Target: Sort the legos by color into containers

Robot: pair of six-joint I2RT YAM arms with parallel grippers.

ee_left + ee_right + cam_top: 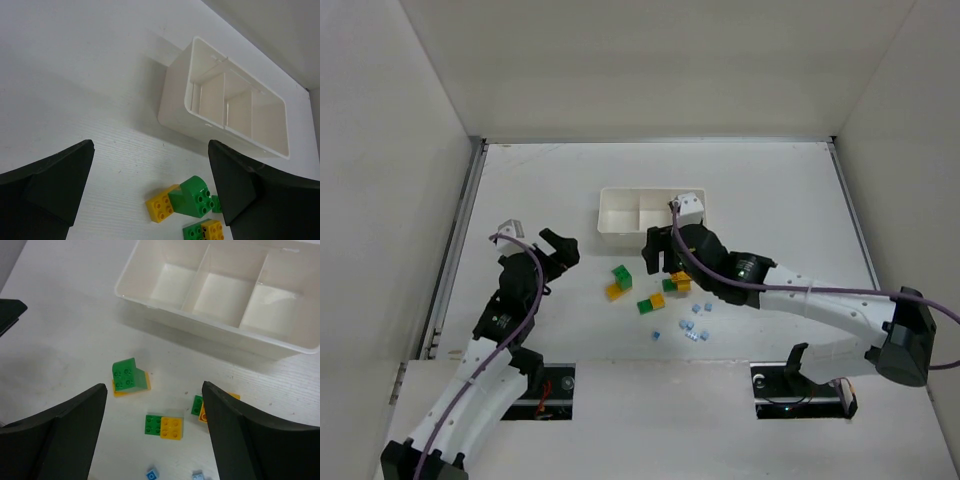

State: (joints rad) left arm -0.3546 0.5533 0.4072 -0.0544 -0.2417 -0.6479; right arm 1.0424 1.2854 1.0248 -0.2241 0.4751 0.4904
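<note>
The white tray [620, 232] with three empty compartments stands at the table's middle back; it also shows in the left wrist view [175, 107] and the right wrist view [215, 332]. Green and yellow legos lie just in front of it: a green brick [621, 273] on a yellow one [614, 291], a green-yellow pair [651, 303] and a cluster [677, 283]. Small light blue legos [692, 327] lie nearer. My right gripper [658, 258] is open and empty, above the green-yellow pair [163, 426]. My left gripper [560, 256] is open and empty, left of the bricks [192, 197].
White walls enclose the table on the left, back and right. A metal rail [460, 230] runs along the left edge. The right arm's body reaches across from the right base, over the tray's right end.
</note>
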